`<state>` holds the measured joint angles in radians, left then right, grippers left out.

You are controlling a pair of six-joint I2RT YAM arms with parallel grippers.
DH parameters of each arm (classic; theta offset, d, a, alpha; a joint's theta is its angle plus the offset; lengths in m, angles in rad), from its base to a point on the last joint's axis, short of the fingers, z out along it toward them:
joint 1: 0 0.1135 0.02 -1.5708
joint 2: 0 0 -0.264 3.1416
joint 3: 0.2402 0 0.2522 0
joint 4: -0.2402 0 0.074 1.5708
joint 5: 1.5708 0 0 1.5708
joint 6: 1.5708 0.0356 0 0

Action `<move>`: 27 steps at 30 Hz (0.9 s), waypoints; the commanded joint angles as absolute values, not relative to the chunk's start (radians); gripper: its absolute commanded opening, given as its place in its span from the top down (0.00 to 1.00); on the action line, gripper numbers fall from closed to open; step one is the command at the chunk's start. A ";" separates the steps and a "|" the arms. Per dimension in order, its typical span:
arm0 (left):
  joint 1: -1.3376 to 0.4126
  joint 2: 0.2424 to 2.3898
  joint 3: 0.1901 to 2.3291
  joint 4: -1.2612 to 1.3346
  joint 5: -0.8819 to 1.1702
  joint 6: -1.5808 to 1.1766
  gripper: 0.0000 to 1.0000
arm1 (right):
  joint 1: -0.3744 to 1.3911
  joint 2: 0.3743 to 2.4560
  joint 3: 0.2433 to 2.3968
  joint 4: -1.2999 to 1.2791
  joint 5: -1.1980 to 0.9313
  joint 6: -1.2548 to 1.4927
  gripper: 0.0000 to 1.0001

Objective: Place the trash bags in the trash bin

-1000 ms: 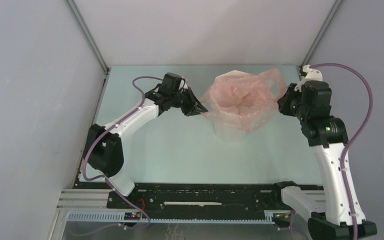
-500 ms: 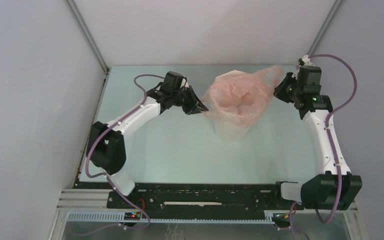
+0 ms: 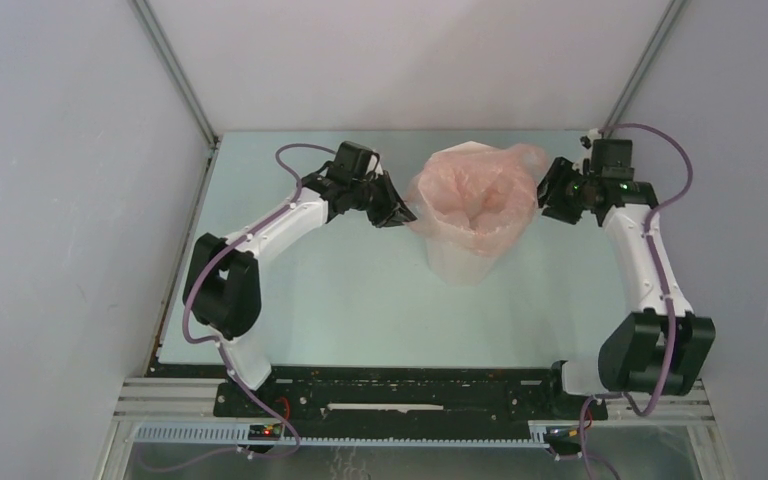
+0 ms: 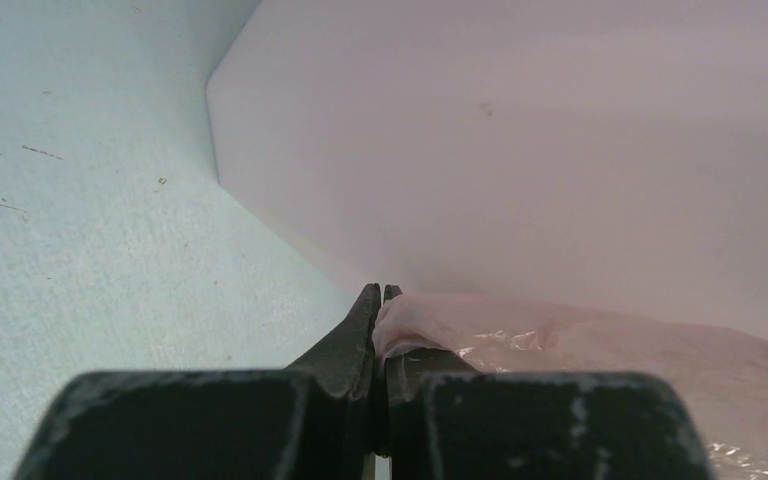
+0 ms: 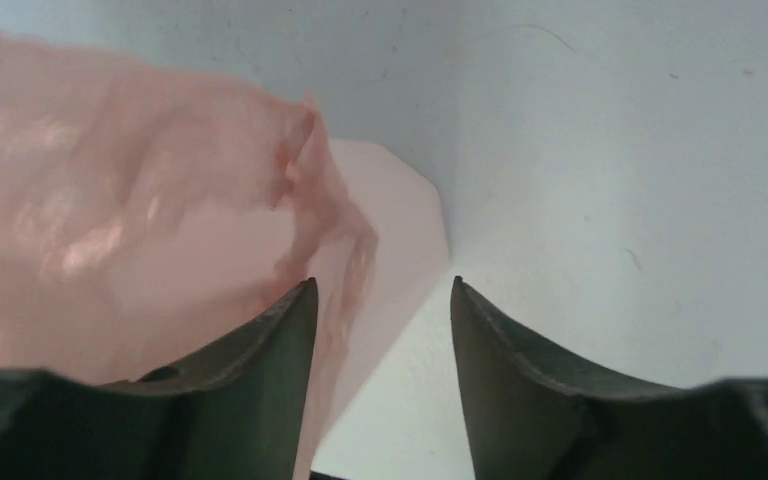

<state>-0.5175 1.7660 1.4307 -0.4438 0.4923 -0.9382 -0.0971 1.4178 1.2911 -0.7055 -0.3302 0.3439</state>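
Nearest me, my left gripper (image 3: 397, 214) is pinched tight on the left hem of the pale-pink trash bag (image 3: 475, 195). The wrist view shows the film caught between closed jaws, with the white faceted wall of the trash bin (image 4: 560, 150) just beyond. My right gripper (image 5: 380, 325) stands with its jaws apart and holds nothing. The bag's loose right corner lies just beside its left finger, though I cannot tell whether they touch.

The bin stands upright on the worktop (image 3: 340, 300) between my two grippers, its long axis vertical. The bag is draped over its rim and sags into the mouth. So the film lies inward from both grippers: rightward from my left, leftward from my right. Both arms are about equally near. I judge the next move must carry the hem inward and down.
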 commanded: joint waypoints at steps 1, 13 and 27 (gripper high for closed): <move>-0.517 1.756 1.494 -0.457 0.493 -0.902 0.94 | -0.147 1.242 1.376 -0.827 -0.298 0.325 0.34; -0.515 1.755 1.508 -0.490 0.523 -0.887 0.94 | -0.131 1.402 1.755 -0.906 -0.428 0.427 0.26; -0.517 1.761 1.534 -0.494 0.531 -0.879 0.95 | 0.064 1.552 1.818 -0.817 -0.291 0.649 0.65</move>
<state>-0.5175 1.7660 1.4830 -0.4931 0.5091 -0.9070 0.0509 1.5410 1.7977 -0.8803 -0.3912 0.5739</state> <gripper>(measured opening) 0.056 0.388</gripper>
